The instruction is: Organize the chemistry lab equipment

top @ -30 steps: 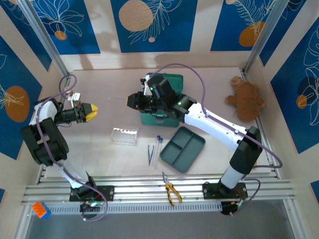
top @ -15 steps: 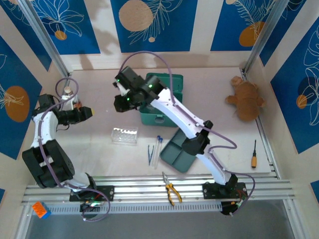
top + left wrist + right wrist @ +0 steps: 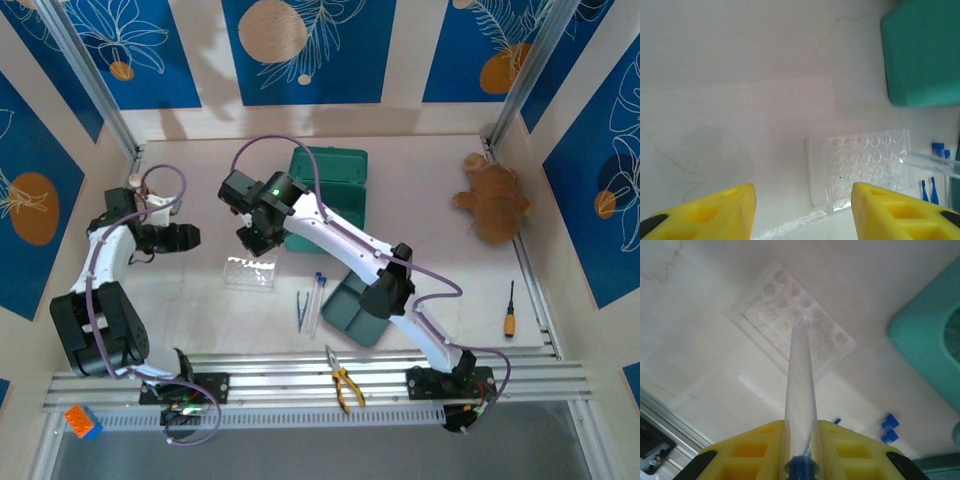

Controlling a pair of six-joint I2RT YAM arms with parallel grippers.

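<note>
Right gripper (image 3: 800, 432), closed on 1 slender clear blue-capped test tube (image 3: 800, 390), has swung from the green plastic case (image 3: 335, 175) to above the clear plastic tube rack (image 3: 250, 272), centre-left of the top view; insertion likely follows. Left gripper (image 3: 802, 200) gapes wide, empty.

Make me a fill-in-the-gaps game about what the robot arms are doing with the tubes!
The right gripper is shut on a test tube with a ___ cap.
The left gripper is ___, holding nothing.
The box near the clear rack is ___.
Missing words: blue, open, green.
</note>
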